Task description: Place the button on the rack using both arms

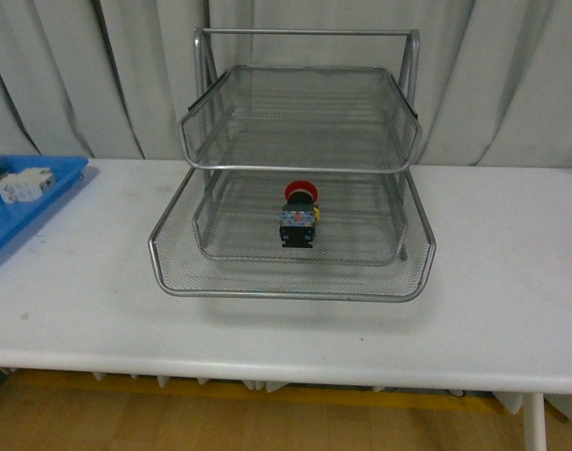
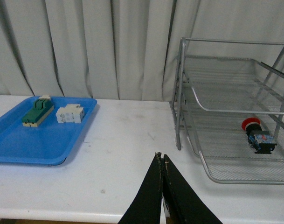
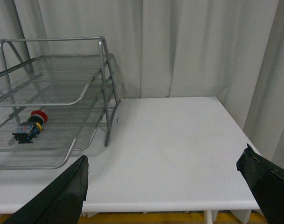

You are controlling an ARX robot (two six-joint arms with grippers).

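The flat blue plastic tray (image 1: 23,221) runs off the front view's left edge. Both wrist views crop the silver wire-mesh rack (image 2: 181,93). Markings on the red-capped push button (image 1: 299,218) are too small to read.

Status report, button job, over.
Left gripper shut, empty. Right gripper open, empty. Button lying in rack, below top shelf. Blue tray sits apart from rack.

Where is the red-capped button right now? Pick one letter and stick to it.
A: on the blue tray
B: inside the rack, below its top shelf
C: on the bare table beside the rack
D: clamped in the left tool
B: the button lies on its side on the wire mesh inside the rack, beneath the top shelf, with nothing gripping it.
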